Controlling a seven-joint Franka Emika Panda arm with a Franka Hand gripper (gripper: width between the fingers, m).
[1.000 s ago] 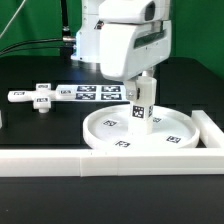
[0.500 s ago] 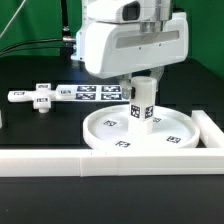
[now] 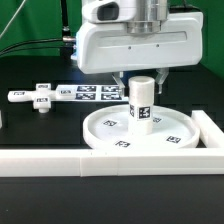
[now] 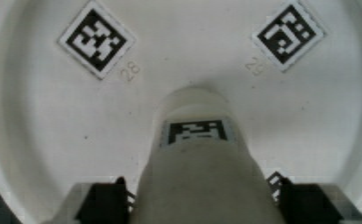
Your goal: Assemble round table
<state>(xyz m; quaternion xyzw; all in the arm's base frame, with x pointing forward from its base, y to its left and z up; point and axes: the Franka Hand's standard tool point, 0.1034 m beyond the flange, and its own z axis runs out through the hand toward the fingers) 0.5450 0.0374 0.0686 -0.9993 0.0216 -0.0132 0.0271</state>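
The large rimmed round disc [image 3: 142, 131] lies flat on the black table, against the white border bars. The short white cylinder leg [image 3: 140, 103] stands upright at the disc's middle, a square tag on its side. My gripper [image 3: 140, 77] comes down from above and is shut on the leg's top end. In the wrist view the leg [image 4: 199, 150] runs down toward the disc [image 4: 53, 110], with a black finger pad [image 4: 107, 198] on either side of it. The cross-shaped base [image 3: 36, 96] lies apart at the exterior view's left.
The marker board [image 3: 93, 93] lies flat behind the disc. Long white border bars run along the front [image 3: 100, 161] and at the exterior view's right [image 3: 212, 130]. Black cables hang at the back left.
The wrist has turned about the upright leg, its housing now facing broadside to the exterior view. The leg stays standing on the disc's middle.
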